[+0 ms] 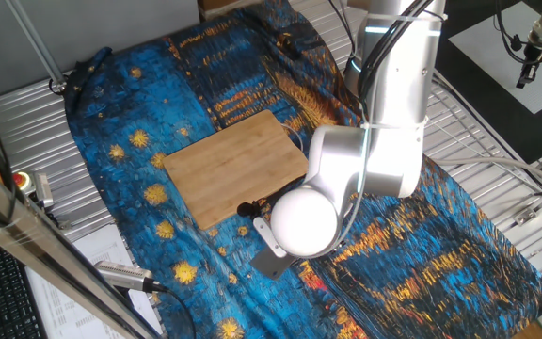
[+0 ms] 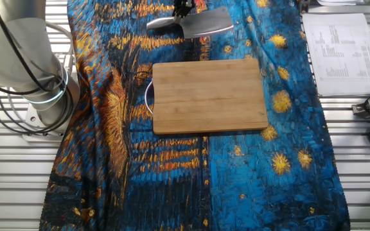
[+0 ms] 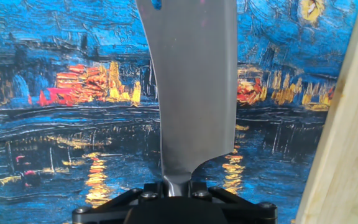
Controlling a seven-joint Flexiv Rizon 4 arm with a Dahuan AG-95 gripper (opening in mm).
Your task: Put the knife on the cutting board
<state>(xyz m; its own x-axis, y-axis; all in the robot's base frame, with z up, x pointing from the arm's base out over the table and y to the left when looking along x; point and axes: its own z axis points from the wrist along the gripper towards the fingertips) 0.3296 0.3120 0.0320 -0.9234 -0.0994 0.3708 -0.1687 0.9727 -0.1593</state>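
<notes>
While my gripper (image 3: 178,186) pinches the small all-metal grey knife (image 3: 194,87), its blade lies beside the light-tan bamboo cutting board (image 2: 209,95), over the blue painted cloth (image 2: 249,179).

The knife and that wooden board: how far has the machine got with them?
Done: the pincer looks closed on the small grey metal cleaver where blade meets handle. In hand: whether the cleaver is lifted or lying on the blue painted cloth beside the board, I cannot tell. Left: carrying it over and setting it on the light-tan bamboo cutting board, which is bare.
</notes>
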